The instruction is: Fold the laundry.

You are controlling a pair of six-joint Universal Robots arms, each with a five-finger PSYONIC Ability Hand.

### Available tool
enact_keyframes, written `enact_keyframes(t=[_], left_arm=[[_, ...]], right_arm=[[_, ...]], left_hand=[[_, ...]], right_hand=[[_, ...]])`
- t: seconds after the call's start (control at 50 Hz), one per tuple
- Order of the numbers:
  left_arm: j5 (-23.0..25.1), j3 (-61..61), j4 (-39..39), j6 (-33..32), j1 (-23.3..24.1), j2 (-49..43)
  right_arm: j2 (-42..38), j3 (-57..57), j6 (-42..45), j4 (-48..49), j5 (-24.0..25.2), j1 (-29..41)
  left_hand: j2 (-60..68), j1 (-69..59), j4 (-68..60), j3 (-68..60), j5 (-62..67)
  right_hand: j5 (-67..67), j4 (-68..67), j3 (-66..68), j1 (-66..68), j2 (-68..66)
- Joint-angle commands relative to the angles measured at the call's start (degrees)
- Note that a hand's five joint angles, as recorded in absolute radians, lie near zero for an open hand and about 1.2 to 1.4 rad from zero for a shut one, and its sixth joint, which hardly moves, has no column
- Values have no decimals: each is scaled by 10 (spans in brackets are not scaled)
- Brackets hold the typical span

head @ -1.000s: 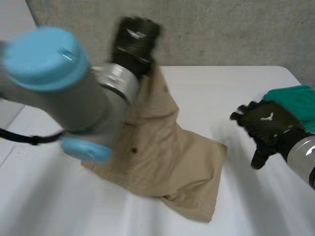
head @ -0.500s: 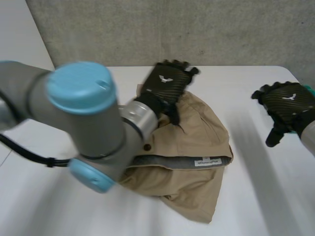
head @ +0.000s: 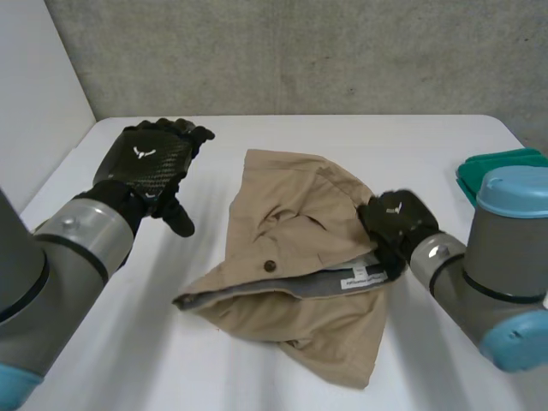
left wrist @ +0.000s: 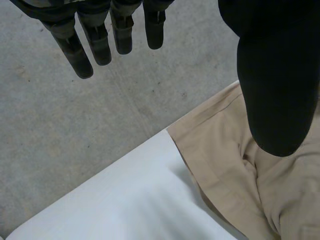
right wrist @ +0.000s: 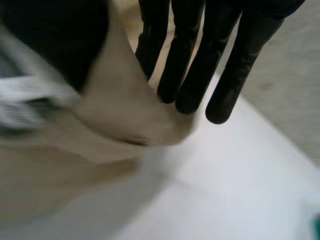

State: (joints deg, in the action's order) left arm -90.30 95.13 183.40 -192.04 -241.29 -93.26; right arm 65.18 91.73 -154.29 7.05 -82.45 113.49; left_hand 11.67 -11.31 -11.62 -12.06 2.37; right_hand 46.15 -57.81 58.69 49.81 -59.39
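Green pile (head: 495,169) apart from tan garment (head: 295,257)

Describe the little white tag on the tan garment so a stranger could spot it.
On the white table lies a crumpled tan garment. Along its grey lining, beside the right hand, sits the tag: the only white printed strip on tan cloth.

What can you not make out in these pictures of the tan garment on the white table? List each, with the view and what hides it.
1. Print on the white label: head view, too small to read.
2. The green item: head view, cut off by the edge and partly behind the right arm's light-blue cap.
3. Whether the black right hand grips the tan cloth garment: head view, its own back covers the contact.
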Motion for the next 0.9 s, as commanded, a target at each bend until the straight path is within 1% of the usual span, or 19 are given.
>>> enact_keyframes(t=[0.02,0.14,0.16,0.22,0.24,0.28,0.32,0.36,0.44,0.46,0.52,0.54,0.6,0.62,0.68,0.7,0.76,0.78,0.9], left_arm=[[0,49,19,0,-6,20],[1,66,19,2,-13,19],[1,69,19,2,-13,13],[1,74,19,3,-9,10],[0,77,19,3,-8,8],[0,79,19,3,-7,0],[0,77,18,3,-5,-11],[0,75,18,5,-5,-20],[-1,73,17,7,-4,-37],[-2,72,17,9,-2,-44],[-2,70,16,13,6,-52],[-2,69,17,17,15,-56],[-3,67,16,25,29,-64],[-4,63,16,31,38,-69],[-5,59,14,46,48,-79],[-6,56,13,59,55,-86],[-6,49,11,85,65,-98],[-7,44,7,106,72,-106],[-7,20,-33,185,86,-148]], right_arm=[[-52,-124,71,99,-48,-5],[-146,-277,138,75,-59,-26],[-176,-322,154,57,-66,-37],[-212,-382,170,30,-88,-49],[-229,-420,173,7,-107,-56],[-239,-445,173,-16,-129,-60],[-235,-462,162,-50,-150,-65],[-227,-458,152,-71,-151,-64],[-173,-410,127,-123,-126,-64],[-137,-377,123,-143,-111,-64],[-77,-318,121,-167,-89,-65],[-40,-277,117,-178,-79,-65],[6,-217,107,-187,-74,-61],[36,-179,95,-191,-73,-58],[91,-131,73,-194,-73,-54],[125,-103,54,-199,-70,-53],[166,-66,21,-210,-65,-51],[183,-44,-1,-222,-54,-49],[220,20,-72,-263,5,-34]], left_hand=[[-8,4,7,12,-15],[-8,4,7,12,-15],[-9,6,9,13,-17],[-9,6,9,13,-17],[-9,6,9,13,-17],[-9,6,9,13,-17],[-9,6,9,13,-17],[-8,4,7,12,-15],[-3,-1,2,7,-10],[-1,-3,1,5,-8],[1,-4,-1,3,-6],[4,-8,-4,0,-3],[14,-18,-15,-10,7],[21,-24,-21,-17,14],[32,-36,-33,-29,25],[73,-76,-73,-69,65],[122,-125,-122,-118,115],[127,-130,-127,-123,120],[127,-130,-127,-123,120]], right_hand=[[238,-222,213,302,-206],[238,-222,213,302,-206],[238,-222,213,302,-206],[238,-222,213,302,-206],[89,-73,64,153,-57],[-222,239,-247,-159,254],[-462,478,-487,-398,494],[-462,478,-487,-398,494],[-462,478,-487,-398,494],[-462,478,-487,-398,494],[-462,478,-487,-398,494],[-462,478,-487,-398,494],[-462,478,-487,-398,494],[-462,478,-487,-398,494],[-462,478,-487,-398,494],[-462,478,-487,-398,494],[-462,478,-487,-398,494],[-462,478,-487,-398,494],[-462,478,-487,-398,494]])
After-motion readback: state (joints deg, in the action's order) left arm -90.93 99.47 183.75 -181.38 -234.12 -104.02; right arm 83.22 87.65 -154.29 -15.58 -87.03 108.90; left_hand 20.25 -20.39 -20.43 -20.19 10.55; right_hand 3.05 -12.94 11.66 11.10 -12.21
